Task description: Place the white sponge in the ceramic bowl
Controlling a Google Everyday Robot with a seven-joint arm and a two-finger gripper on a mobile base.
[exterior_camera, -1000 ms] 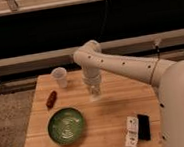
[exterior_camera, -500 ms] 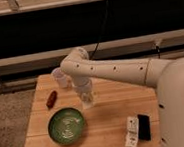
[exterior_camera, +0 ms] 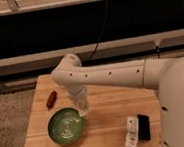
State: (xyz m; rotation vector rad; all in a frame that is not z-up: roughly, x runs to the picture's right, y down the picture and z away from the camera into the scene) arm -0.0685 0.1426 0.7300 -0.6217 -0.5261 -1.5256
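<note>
The arm (exterior_camera: 111,75) reaches from the robot's white body (exterior_camera: 183,107) on the right across the wooden table (exterior_camera: 110,108) to the left, then bends down at a joint. The gripper (exterior_camera: 82,105) hangs below that joint and points approx. straight down. It is well above the table, just beside the right rim of the green ceramic bowl (exterior_camera: 66,126). Its tip is near the rim or over it; I cannot tell which.

At the gripper tip there is a pale whitish mass, prob. the white sponge (exterior_camera: 85,109). It blends w/ the gripper's own light colour, so its outline is not clear. I cannot tell its long axis or which way it points, and I cannot tell if the gripper is open or closed on it. Nothing white shows inside the bowl.

Other things on the table:
- a small red obj. (exterior_camera: 52,98) left of the gripper, beyond the bowl, tilted
- a white oblong item (exterior_camera: 131,132) at the front right, long axis approx. front to back
- a black item (exterior_camera: 143,126) just beside it on the right, almost parallel

Both are well apart from the bowl
</note>
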